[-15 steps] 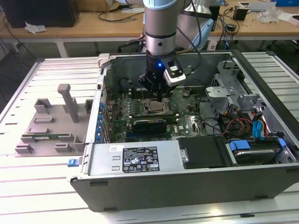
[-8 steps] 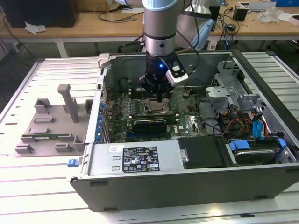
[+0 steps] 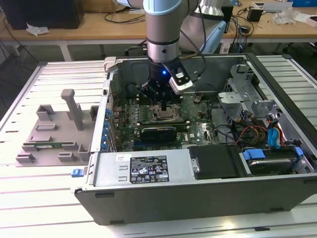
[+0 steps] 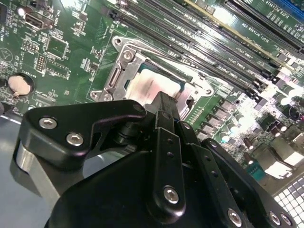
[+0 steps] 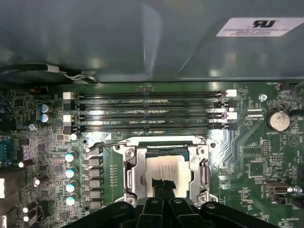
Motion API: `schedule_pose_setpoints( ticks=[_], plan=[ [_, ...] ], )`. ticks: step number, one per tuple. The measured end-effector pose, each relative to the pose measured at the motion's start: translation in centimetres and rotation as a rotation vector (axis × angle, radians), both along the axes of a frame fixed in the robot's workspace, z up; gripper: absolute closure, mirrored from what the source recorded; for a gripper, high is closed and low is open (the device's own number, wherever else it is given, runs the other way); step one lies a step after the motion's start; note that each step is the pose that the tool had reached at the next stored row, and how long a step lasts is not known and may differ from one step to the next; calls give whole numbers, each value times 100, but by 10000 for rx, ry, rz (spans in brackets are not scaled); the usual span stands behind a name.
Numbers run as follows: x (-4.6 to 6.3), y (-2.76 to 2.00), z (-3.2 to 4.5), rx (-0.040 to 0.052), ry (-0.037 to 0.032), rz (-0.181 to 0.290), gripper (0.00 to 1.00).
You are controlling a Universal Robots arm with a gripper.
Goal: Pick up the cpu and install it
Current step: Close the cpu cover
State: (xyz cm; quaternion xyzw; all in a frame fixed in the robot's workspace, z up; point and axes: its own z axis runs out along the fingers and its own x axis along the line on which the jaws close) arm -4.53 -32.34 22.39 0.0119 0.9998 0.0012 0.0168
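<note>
The arm (image 3: 162, 34) reaches straight down into the open case (image 3: 198, 193), gripper (image 3: 163, 103) over the socket (image 5: 130, 173). Its fingers (image 5: 156, 185) are together, tips just above the cpu (image 5: 167, 167) lying in the socket

I see a silvery-grey cpu (image 5: 166, 166), a green motherboard (image 5: 251, 152), a black gripper (image 5: 161, 186) and a plain grey tray (image 3: 49, 134).

cpu (image 5: 168, 166): 1 | memory slots (image 5: 149, 111): 8 | coin cell (image 5: 278, 120): 1
</note>
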Motion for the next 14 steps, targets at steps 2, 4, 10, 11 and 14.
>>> schedule_pose_setpoints(
  ticks=[2, 4, 10, 11, 14],
  plan=[
    [0, 0, -1, -1, -1, 2, 89],
    [-4, 1, -5, 2, -3, -1, 89],
    [-100, 0, -65, 0, -3, 1, 89],
    [-111, 0, -69, -2, -3, 0, 89],
    [-157, 1, -94, 2, -8, 0, 89]
  ],
)
